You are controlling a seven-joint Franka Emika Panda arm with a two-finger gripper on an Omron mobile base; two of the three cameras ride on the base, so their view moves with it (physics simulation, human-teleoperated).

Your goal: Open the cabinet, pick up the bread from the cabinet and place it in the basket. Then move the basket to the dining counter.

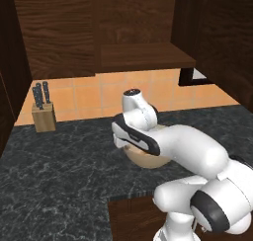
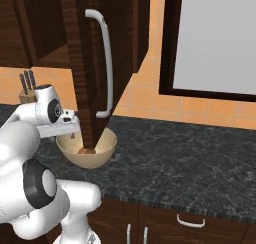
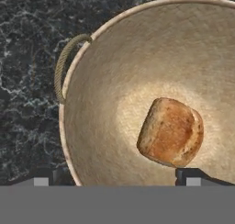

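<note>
The tan basket (image 3: pixel 105 81) stands on the black speckled counter, with a rope handle (image 3: pixel 64 67) at its left rim. A brown bread roll (image 3: pixel 170 132) lies loose in its bottom, right of centre. My gripper (image 3: pixel 117 179) hovers just above the basket, open, with one dark fingertip on each side and nothing between them. From the right base camera the basket (image 2: pixel 87 157) sits under my hand with the bread (image 2: pixel 86 150) inside. The cabinet door (image 2: pixel 87 63) is swung open, its silver bar handle (image 2: pixel 106 63) facing out. The dining counter is out of view.
A wooden knife block (image 1: pixel 43 115) stands at the back left of the black counter (image 1: pixel 59 171). The open door hangs right over the basket. A dark-framed window (image 2: pixel 215 38) is on the right, and drawers with curved handles (image 2: pixel 190 221) sit below the counter (image 2: pixel 190 158).
</note>
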